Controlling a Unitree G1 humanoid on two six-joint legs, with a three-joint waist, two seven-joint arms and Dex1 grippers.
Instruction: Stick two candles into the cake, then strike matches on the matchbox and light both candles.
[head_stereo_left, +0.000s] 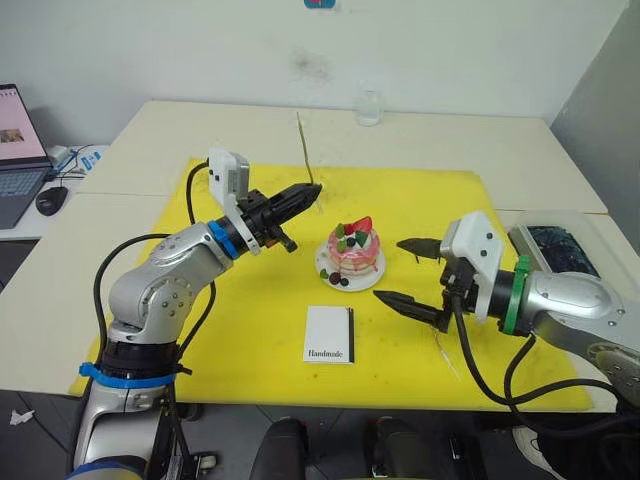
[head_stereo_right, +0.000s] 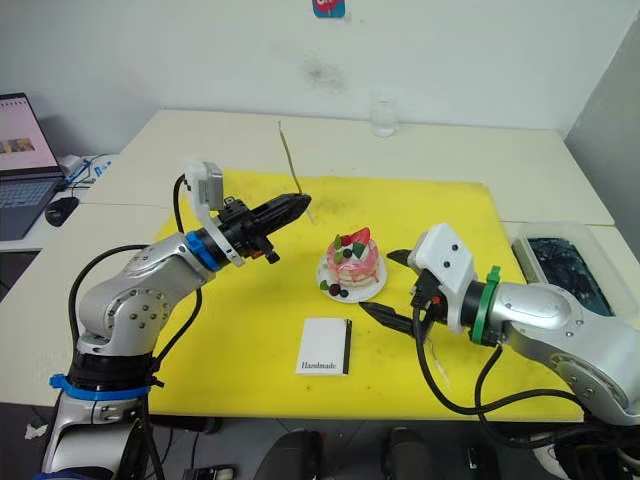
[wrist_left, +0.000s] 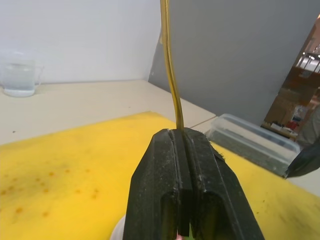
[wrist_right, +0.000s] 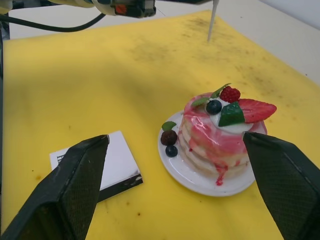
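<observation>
Left gripper (head_stereo_left: 312, 190) raised over the yellow mat (head_stereo_left: 200, 330), fingers pinched on a candle (head_stereo_left: 303, 145) standing upright from the tips. Right of it, just beyond those tips, cake (head_stereo_left: 352, 255) on the mat; matchbox (head_stereo_left: 330, 334) near side of the cake. Farther right, right gripper (head_stereo_left: 402, 272) spread wide, empty, tips just beside the cake.

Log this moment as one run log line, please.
left hand: shut on candle, raised behind cake | right hand: open, empty, beside cake | matchbox: flat on yellow mat | cake: no candles yet
</observation>
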